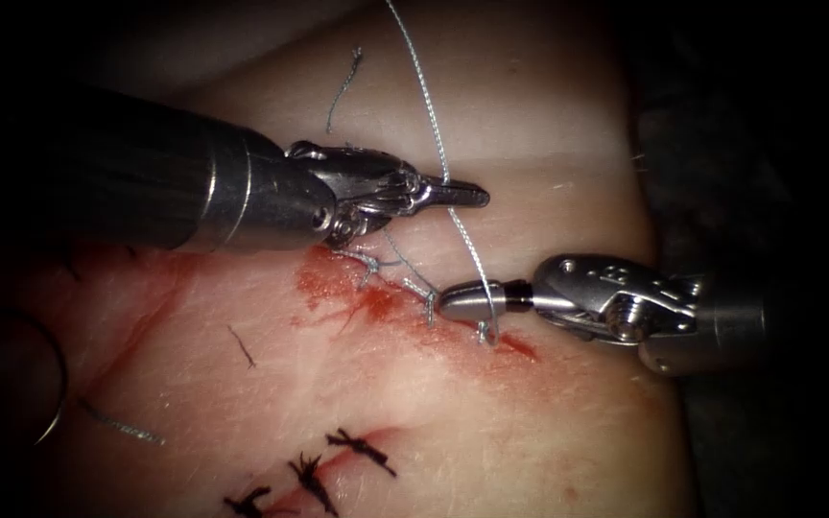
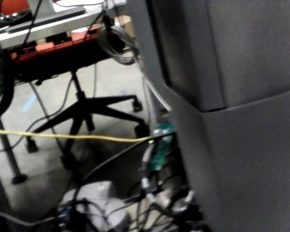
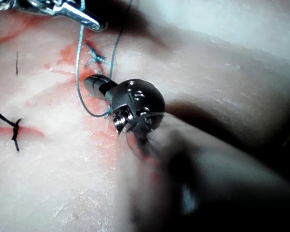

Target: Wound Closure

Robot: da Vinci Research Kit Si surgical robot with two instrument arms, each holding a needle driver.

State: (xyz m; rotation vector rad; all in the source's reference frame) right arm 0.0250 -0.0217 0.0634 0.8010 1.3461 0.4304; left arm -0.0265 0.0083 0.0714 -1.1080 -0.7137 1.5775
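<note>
Left hand (image 1: 458,194) pressed together on the thread (image 1: 421,96); right hand (image 1: 462,302) pressed together at the cut (image 1: 386,302), grip unclear. Judged fine, limp, slippery: best pinched near the tissue (image 1: 530,432).

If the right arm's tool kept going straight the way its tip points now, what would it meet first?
Probably the blue stitches along the cut: the right tool points left along it, low over the tissue, with thread looped near its tip. The left tool seems above that line, though depth is unclear.
</note>
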